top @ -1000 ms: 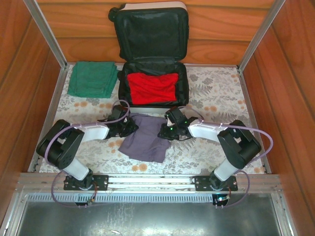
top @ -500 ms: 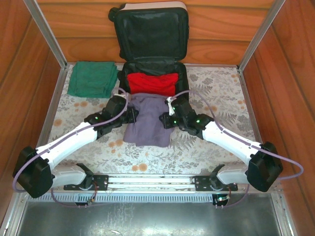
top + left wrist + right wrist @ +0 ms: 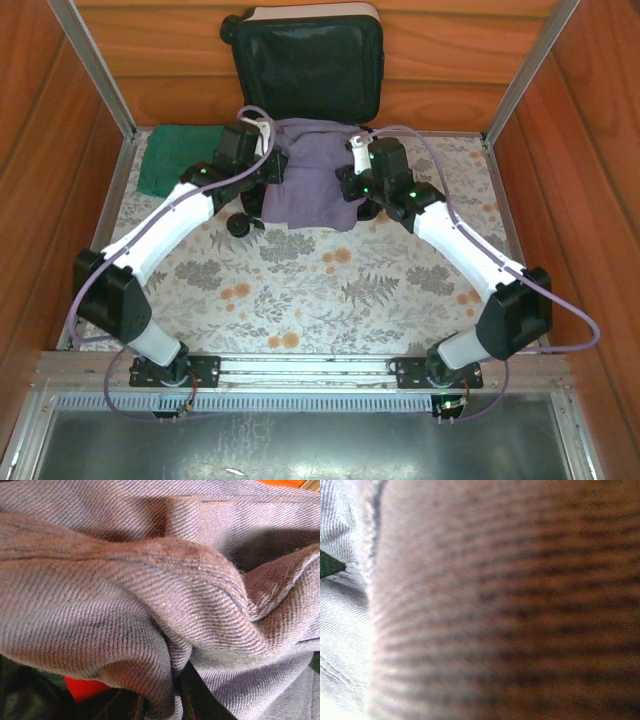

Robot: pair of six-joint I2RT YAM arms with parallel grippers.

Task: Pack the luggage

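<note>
Two arms reach to the far end of the table, and between them they carry one grey-purple cloth.

We find the luggage at the far edge of the table, centred. Its lid stands upright against the wooden back wall, with the black lining facing the arms. Its lower half lies flat on the table under the cloth and is mostly covered. One black wheel shows at its near left corner.

The left gripper meets the cloth's left edge. In the left wrist view its jaws are clamped on a bunched fold of the twill weave at the bottom of the frame. A patch of red fabric shows below the cloth there.

The right gripper meets the cloth's right edge. From above, the cloth hangs spread between the two grippers, so we record this one as also closed on the cloth. In the right wrist view the cloth lies so close to the lens that it is blurred and we cannot make out the jaws.

We cannot tell whether the cloth's lower hem touches the luggage or hangs clear of it.

A folded green towel lies on the table to the left of the luggage, partly hidden by the left arm.
</note>
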